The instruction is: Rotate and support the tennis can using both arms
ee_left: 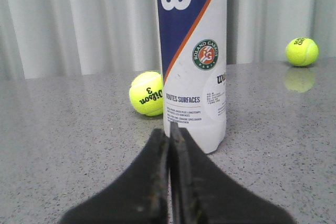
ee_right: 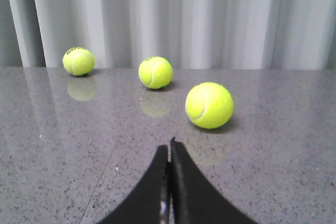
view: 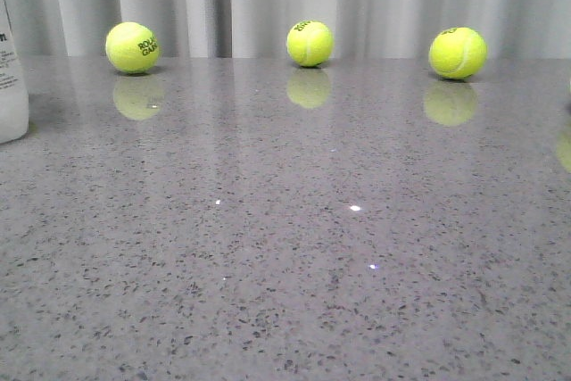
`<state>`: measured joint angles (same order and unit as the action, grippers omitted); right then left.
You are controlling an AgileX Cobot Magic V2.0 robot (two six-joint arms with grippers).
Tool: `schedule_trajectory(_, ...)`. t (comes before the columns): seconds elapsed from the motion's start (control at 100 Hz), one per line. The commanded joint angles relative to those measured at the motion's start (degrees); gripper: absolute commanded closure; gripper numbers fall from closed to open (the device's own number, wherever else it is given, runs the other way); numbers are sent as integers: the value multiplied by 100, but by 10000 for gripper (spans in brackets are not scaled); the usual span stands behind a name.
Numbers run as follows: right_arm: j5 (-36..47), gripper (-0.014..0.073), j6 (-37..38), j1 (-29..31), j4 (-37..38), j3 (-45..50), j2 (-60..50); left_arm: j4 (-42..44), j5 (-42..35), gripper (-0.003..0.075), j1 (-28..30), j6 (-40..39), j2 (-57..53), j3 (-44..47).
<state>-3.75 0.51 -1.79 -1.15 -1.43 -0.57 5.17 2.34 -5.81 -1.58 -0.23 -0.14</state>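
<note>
The tennis can (ee_left: 193,61) stands upright on the grey table, with a white-and-navy Wilson label and an orange stripe. In the front view only its edge (view: 11,78) shows at the far left. My left gripper (ee_left: 169,132) is shut and empty, its tips just in front of the can's base. My right gripper (ee_right: 169,146) is shut and empty, low over the table, short of a yellow-green tennis ball (ee_right: 209,105). Neither arm shows in the front view.
Three tennis balls sit in a row along the back of the table (view: 132,47) (view: 310,43) (view: 457,53). One ball (ee_left: 147,93) lies just beside and behind the can, another (ee_left: 301,51) further off. Grey curtains hang behind the table.
</note>
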Motion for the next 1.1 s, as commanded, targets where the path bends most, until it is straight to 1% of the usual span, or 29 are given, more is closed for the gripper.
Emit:
schedule_trajectory(0.0,687,662,61,12,12,36,-125,7,-494,741,3,-58,-221,267)
schedule_trajectory(0.08,919,662,74,12,12,194,-125,7,-494,741,3,-58,-221,267)
schedule_trajectory(0.24,998,662,74,12,12,187,-125,7,-494,741,3,-58,-221,267)
schedule_trajectory(1.09,1000,662,74,12,12,187,-125,7,-494,741,3,-58,-221,267)
